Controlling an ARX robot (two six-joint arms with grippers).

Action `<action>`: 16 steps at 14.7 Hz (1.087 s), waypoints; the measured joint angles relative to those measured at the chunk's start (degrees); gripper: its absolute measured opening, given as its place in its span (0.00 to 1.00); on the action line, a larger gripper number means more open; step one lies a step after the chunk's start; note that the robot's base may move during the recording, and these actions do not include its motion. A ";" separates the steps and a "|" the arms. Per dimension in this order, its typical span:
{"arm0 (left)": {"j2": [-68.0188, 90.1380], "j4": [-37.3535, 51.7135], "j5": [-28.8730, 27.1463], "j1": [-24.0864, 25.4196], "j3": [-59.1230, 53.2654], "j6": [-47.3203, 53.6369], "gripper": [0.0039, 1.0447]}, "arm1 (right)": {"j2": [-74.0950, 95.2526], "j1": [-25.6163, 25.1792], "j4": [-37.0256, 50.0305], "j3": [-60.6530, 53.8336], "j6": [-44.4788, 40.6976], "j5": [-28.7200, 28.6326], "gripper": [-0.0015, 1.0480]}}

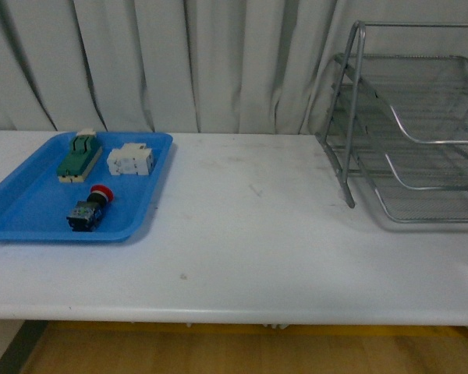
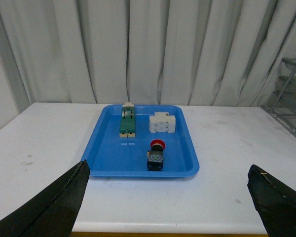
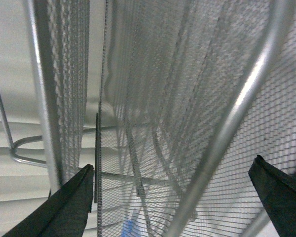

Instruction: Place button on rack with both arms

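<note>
— Watching the left gripper (image 2: 167,168): it's spread wide and empty, facing the button (image 2: 156,155), which lies in the blue tray (image 2: 113,158) on the surface (image 1: 242,234), well apart from the rack (image 1: 405,117).
— It should straddle the dark body, not the red cap. The right gripper (image 3: 171,167) is spread too, close against the rack's mesh. Any labels?
— None I can read.

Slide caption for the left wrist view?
Open left gripper faces blue tray holding the button, green-and-cream block and white block.

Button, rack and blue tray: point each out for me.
button (image 1: 91,207), front view, where red cap meets body
rack (image 1: 433,204), front view, bottom tier mesh
blue tray (image 1: 31,204), front view, bare floor
</note>
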 joint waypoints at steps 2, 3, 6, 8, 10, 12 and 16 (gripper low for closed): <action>0.00 0.00 0.02 0.00 -0.02 0.00 0.94 | 0.00 0.46 -0.26 1.38 0.00 -0.02 0.77; 0.00 0.00 0.00 0.00 -0.02 -0.02 0.94 | 0.00 0.76 -0.39 1.88 0.00 -0.02 0.69; 0.00 0.02 0.00 0.00 0.00 0.00 0.94 | 0.15 1.49 1.79 2.01 0.57 -0.46 0.44; 0.00 0.00 0.00 0.00 0.00 0.00 0.94 | 1.68 1.40 3.56 2.01 1.25 -0.46 0.26; 0.00 0.00 0.02 0.00 0.00 0.00 0.94 | 2.71 1.31 5.42 1.42 3.32 -0.42 0.08; 0.00 0.00 0.00 0.00 0.00 0.00 0.94 | 2.73 0.52 6.16 -0.42 7.85 -0.24 0.04; 0.00 0.00 0.00 0.00 -0.02 0.00 0.94 | 2.40 -0.63 7.23 -3.85 8.70 -0.46 0.03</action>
